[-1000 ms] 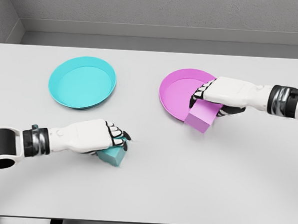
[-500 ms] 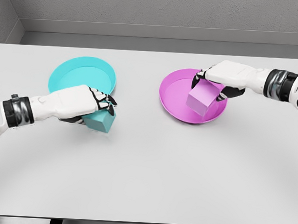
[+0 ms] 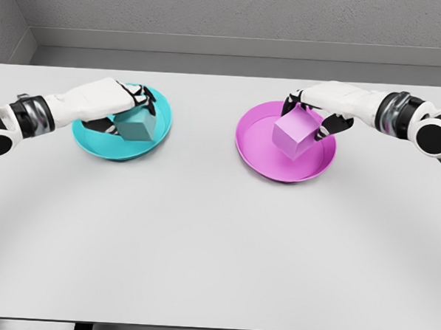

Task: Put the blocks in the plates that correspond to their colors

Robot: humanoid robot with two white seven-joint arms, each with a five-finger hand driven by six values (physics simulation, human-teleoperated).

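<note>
A teal block (image 3: 137, 127) is over the teal plate (image 3: 154, 141) at the upper left, and my left hand (image 3: 127, 108) is shut on it from above. I cannot tell whether the block rests on the plate's floor. At the upper right a pink block (image 3: 296, 136) sits tilted inside the pink plate (image 3: 259, 152). My right hand (image 3: 312, 114) is shut on the pink block, its fingers curled around the top and far side.
Both plates stand on a white table (image 3: 216, 239), whose front edge runs along the bottom of the view. A grey wall rises behind the table's far edge.
My left hand carried the teal block up and left from the table's front left into the teal plate. My right hand moved the pink block from the plate's near rim to inside it.
</note>
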